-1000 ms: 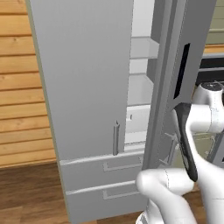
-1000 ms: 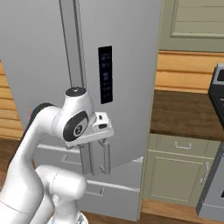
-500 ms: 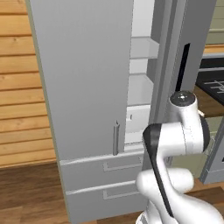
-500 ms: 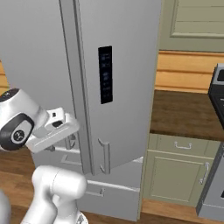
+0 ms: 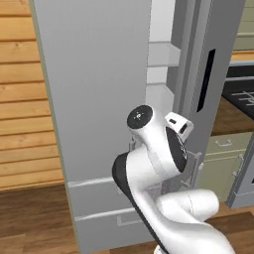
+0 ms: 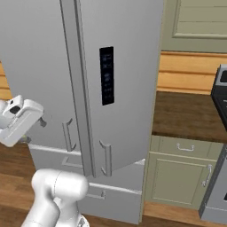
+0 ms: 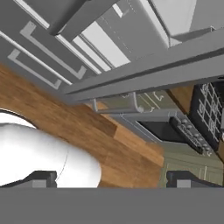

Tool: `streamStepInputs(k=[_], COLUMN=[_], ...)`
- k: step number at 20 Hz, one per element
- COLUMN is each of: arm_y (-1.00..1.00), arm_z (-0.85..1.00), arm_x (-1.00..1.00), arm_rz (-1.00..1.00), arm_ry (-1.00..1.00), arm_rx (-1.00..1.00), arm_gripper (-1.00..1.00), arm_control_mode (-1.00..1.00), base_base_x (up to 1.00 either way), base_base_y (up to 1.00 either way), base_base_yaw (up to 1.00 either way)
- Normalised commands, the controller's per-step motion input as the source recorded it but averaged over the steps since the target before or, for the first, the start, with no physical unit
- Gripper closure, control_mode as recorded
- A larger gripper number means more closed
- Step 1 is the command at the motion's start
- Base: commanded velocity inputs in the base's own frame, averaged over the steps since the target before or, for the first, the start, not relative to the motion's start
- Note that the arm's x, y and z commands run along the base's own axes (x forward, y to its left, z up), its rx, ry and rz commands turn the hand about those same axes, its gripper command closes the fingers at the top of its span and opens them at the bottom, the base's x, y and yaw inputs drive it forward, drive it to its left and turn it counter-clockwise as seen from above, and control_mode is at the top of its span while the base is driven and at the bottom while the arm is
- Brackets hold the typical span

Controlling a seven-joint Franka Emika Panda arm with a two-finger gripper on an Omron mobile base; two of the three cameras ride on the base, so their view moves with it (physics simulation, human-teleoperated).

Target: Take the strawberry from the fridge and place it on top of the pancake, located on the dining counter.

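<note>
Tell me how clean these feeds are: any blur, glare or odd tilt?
Left base view: soft but readable, even flat light, no glare on the fridge. Right base view: equally soft, the black panel legible only as faint marks. Hand view: strongly rolled, floor and fridge running diagonally; tool tips sharp.

Wall panelling: we are seeing horizontal wood planks (image 5: pixel 22 114) running behind the appliance.
Floor: we are seeing brown wood flooring (image 5: pixel 34 218) lying below.
Base cabinets: we are seeing sage-green cabinets (image 6: pixel 177 177) with bar handles standing at the right.
Wall counter: we are seeing a dark brown top (image 6: pixel 186 116) sitting on them.
Upper cabinet: we are seeing a green panelled door (image 6: pixel 195 22) hanging above.
Stove: we are seeing a dark cooktop (image 5: pixel 240 94) sitting further right.
</note>
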Motion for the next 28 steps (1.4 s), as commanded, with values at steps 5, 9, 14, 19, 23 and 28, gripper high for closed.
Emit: streamStepInputs(k=[5,9,14,19,23,28], arm_y=[0.36,0.09,-0.04,-0.07,-0.21,-0.22], arm_z=[0.15,0.00,0.00,0.00,0.00,0.00], arm_x=[0.64,0.68,0.59,0.63,0.49,0.53], arm_rz=[0.02,0.01,0.00,0.00,0.00,0.03], arm_ry=[0.00,0.00,0.00,0.00,-0.05,-0.06], arm_rx=[-0.17,-0.14,-0.04,-0.03,-0.01,0.00], arm_gripper=[-1.00,-1.00,-1.00,-1.00,-1.00,-1.00], arm_control_mode=[-1.00,-1.00,-1.00,-1.00,-1.00,-1.00], base_base_x=[0.00,0.00,0.00,0.00,0.00,0.00], base_base_y=[0.00,0.00,0.00,0.00,0.00,0.00], base_base_yaw=[0.00,0.00,0.00,0.00,0.00,0.00])
